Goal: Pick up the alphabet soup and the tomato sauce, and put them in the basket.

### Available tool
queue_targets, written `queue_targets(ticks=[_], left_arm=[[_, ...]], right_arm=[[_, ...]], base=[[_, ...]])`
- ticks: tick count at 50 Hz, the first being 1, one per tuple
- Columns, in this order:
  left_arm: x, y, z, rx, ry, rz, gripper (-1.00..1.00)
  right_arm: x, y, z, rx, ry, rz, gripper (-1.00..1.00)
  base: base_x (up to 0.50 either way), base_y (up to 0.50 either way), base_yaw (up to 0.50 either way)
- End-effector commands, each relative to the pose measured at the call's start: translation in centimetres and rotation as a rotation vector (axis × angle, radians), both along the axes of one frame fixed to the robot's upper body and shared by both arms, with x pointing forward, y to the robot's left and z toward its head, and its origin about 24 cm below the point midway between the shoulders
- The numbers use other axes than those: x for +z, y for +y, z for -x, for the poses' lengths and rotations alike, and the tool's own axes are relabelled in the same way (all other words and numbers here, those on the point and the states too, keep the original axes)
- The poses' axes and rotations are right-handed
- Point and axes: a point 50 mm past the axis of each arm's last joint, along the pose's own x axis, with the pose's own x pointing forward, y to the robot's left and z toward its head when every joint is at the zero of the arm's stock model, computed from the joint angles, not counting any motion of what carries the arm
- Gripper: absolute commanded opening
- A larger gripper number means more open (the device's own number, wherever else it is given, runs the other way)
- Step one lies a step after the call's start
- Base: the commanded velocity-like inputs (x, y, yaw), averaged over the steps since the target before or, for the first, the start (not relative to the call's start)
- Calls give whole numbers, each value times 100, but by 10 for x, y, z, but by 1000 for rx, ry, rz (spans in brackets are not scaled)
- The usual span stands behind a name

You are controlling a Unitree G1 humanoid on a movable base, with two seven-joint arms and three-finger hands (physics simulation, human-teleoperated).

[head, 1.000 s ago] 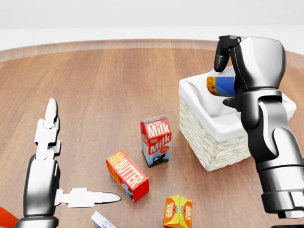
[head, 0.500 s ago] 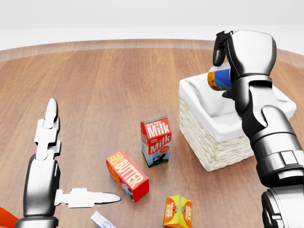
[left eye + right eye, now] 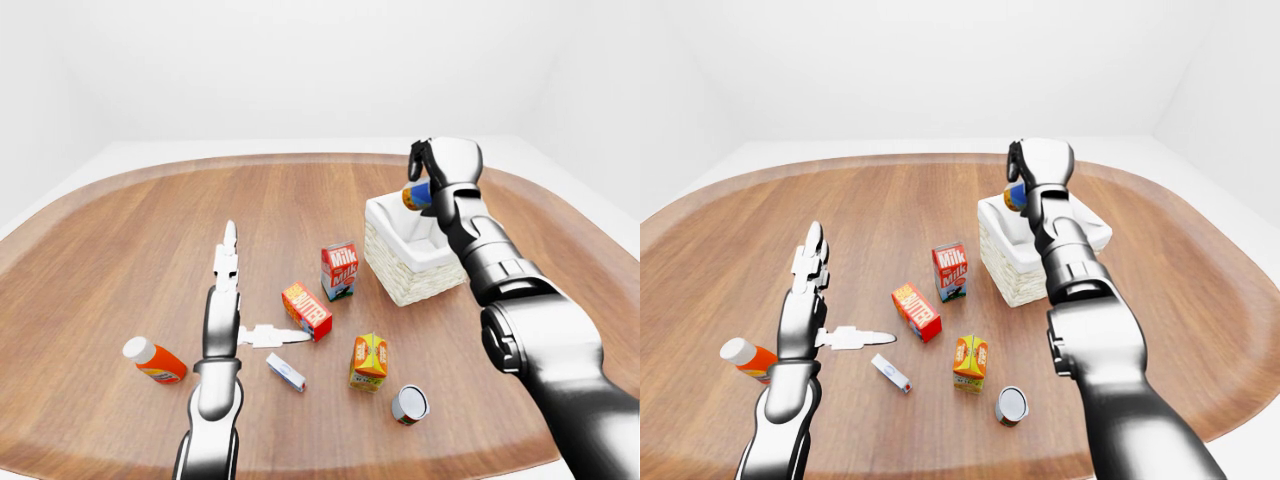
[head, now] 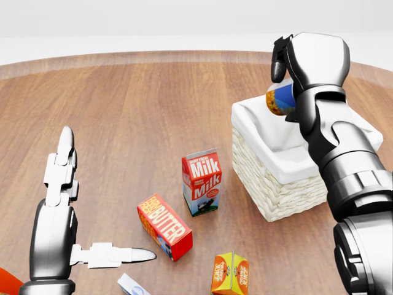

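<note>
Right hand [image 4: 307, 61] is hanging over the basket [image 4: 270, 190], fingers wrapping a can [image 4: 279, 98] with a blue and orange label; only part of the label is showing, so which can it is cannot be read. The can is sitting tilted in the grip, above the basket's white lining and clear of it.

Basket is standing on the wooden tabletop [image 3: 150, 230], right of centre in the left-eye view.

Left hand [image 4: 64, 184] is hovering low at the left of the head view, fingers spread straight, thumb sticking out to the right, gripping nothing.

A 2nd can [image 3: 409, 404] is standing upright near the bottom edge of the tabletop in the left-eye view, silver end facing the camera, well apart from the basket. Label not readable.

Other items, all resting on the tabletop:
- milk carton [image 4: 201, 182], upright, just left of the basket
- butter box [image 4: 164, 226], lying below-left of the milk
- orange carton [image 3: 369, 361], upright, near the 2nd can
- small white box [image 3: 285, 372], flat, below the butter
- orange bottle [image 3: 154, 360] with white cap, lying on its side at the far left.
</note>
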Motion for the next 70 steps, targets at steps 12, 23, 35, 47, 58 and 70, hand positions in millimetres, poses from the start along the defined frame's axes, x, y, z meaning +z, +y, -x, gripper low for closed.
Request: queue_targets(ticks=[12,23,35,47,58,70], left_arm=[[0,1,2,6,0,-13,100],[1,1,2,4,-4,-13,100],[-1,1,1,5,3,-13,100],[-2,1,1,5,7,-15,100],[-1,1,1,5,6,-14,100],[0,1,1,5,-1,-14,100]], right_arm=[[10,4,-4,0,9,38,-100],[-4,-3,-2,-55,58,164,-100],[-1,4,-3,-52,55,239,-100],[-12,6,-2,-56,80,293,-100],[-24,2,0,-67,107,284,-100],[-39,-4,4,-89,142,277,-100]], base=[[0,0,0],[0,0,0],[0,0,0],[0,0,0],[0,0,0],[0,0,0]])
